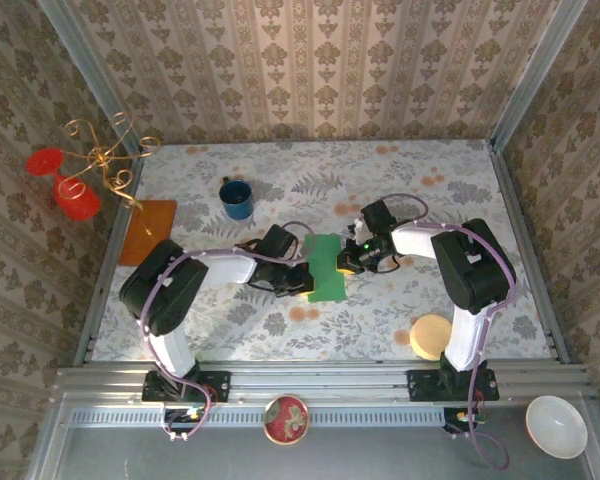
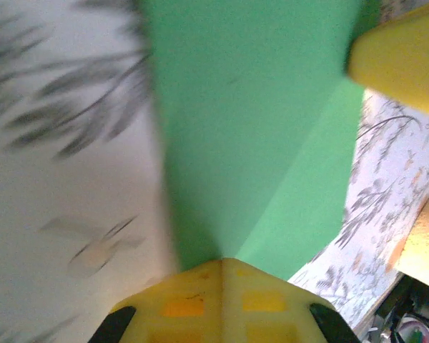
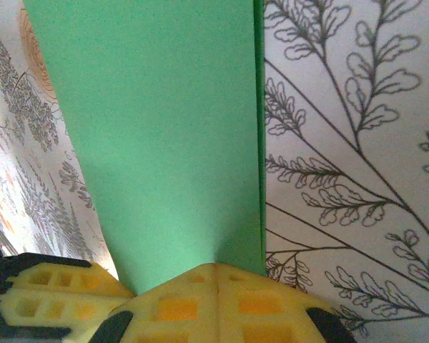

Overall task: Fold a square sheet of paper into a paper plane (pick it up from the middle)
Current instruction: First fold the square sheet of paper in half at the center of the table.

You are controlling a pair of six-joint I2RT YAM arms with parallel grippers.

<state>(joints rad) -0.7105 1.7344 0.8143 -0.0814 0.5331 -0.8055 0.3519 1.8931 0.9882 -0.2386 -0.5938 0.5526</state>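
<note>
Yellow fingertips of the left gripper (image 2: 224, 263) and right gripper (image 3: 216, 268) are pressed together, pressing down on opposite edges of the green sheet (image 1: 327, 268) at frame centre. Uneven pull could tear it or skew the fold.

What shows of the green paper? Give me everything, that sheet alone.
The green paper is thin, plain, matte, bright green, at the middle of the table. From above it is a rectangle longer than wide, apparently folded in two: a second layer peeks along one edge in the right wrist view. The left gripper is shut and pressing down on its left edge, the right gripper on its right edge.
</note>
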